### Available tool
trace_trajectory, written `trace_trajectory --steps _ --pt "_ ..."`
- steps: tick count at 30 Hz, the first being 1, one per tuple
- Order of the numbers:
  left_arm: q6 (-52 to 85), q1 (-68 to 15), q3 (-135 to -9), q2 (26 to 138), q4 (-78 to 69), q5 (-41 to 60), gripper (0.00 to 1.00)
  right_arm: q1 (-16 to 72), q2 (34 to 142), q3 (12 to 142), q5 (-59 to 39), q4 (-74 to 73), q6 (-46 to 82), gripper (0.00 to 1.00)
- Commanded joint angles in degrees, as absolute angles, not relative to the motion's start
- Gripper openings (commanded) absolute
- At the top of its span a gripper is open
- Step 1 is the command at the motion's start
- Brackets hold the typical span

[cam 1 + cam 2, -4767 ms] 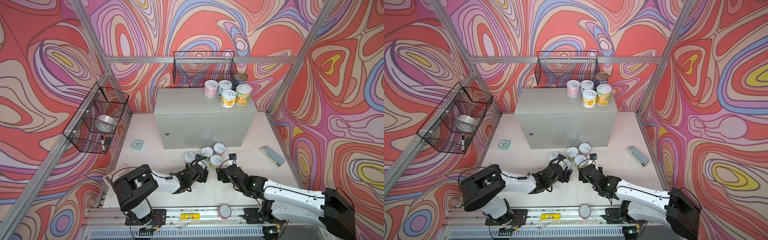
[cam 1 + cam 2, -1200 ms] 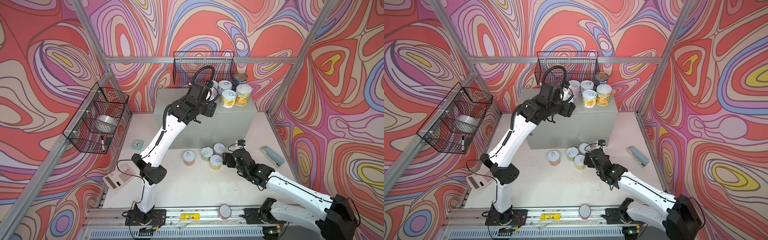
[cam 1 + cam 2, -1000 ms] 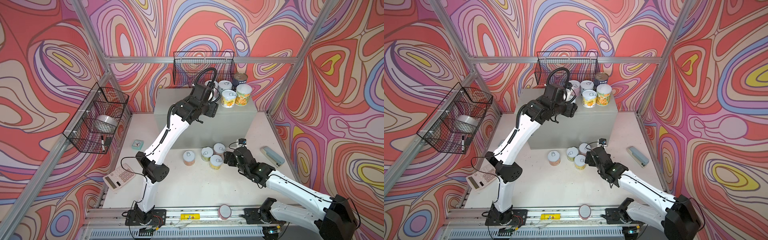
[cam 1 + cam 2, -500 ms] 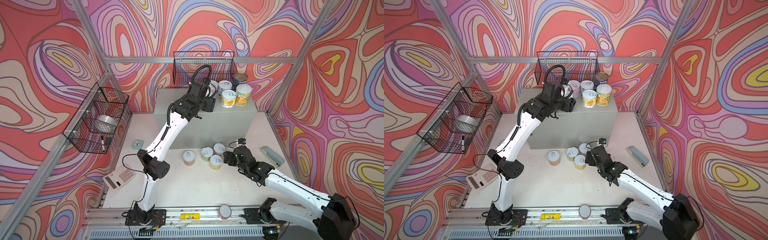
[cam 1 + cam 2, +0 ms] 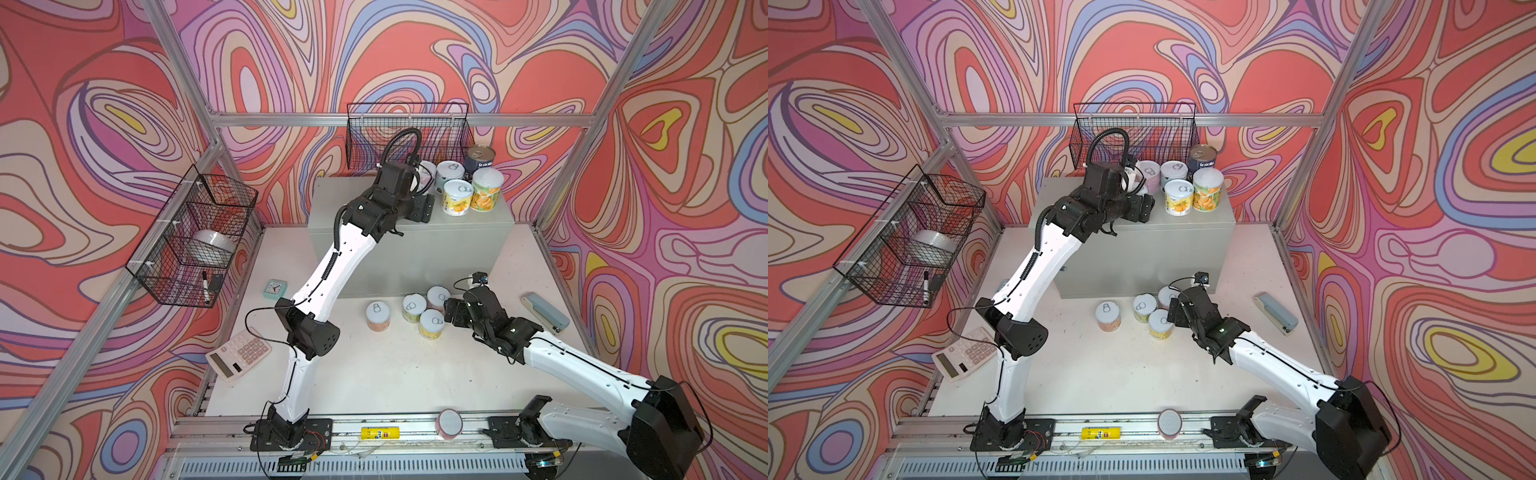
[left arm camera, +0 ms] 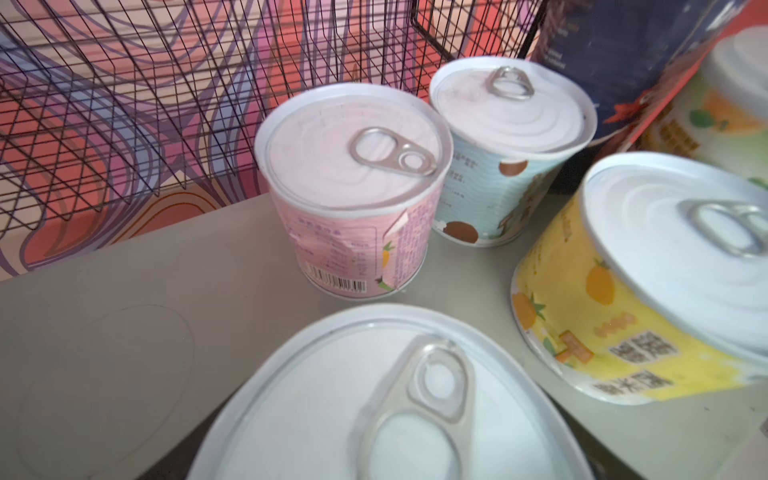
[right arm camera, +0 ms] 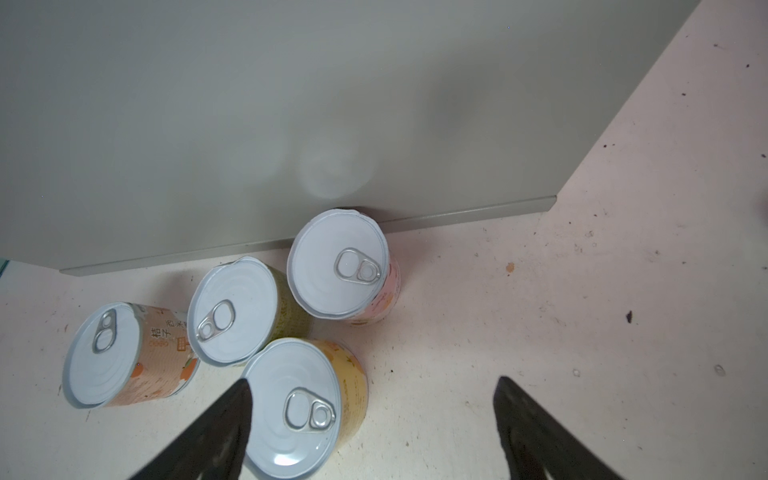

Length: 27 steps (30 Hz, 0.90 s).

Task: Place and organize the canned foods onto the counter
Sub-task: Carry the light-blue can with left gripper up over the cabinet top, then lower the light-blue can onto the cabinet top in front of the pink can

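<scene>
Top views: L claw (image 5: 423, 208) over counter (image 5: 328, 203), state unclear; R claw (image 5: 451, 311) apart above tabletop (image 5: 395, 374)

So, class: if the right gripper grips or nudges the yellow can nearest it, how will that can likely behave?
The yellow can looks rigid, with a metal pull-tab lid, so it probably won't crush. Squat and upright, it would likely slide rather than tip, perhaps bumping the green can beside it. Its smooth round label may slip.
</scene>
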<state>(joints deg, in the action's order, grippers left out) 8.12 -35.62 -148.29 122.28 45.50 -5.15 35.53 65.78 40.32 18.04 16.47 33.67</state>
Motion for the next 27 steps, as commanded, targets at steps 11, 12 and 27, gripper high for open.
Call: trace_trajectory --steps 11,12,27 --pt "6.9 -35.3 -149.6 118.8 38.9 -3.0 1.00 35.0 64.9 42.6 17.9 16.5 32.8 0.93" --pt "6.7 -35.3 -149.7 118.1 38.9 -3.3 1.00 35.0 64.8 42.6 17.7 16.5 32.9 0.93" --pt "4.1 -35.4 -120.0 93.1 28.7 -12.1 0.96 35.0 61.8 41.9 17.1 14.4 34.7 0.92"
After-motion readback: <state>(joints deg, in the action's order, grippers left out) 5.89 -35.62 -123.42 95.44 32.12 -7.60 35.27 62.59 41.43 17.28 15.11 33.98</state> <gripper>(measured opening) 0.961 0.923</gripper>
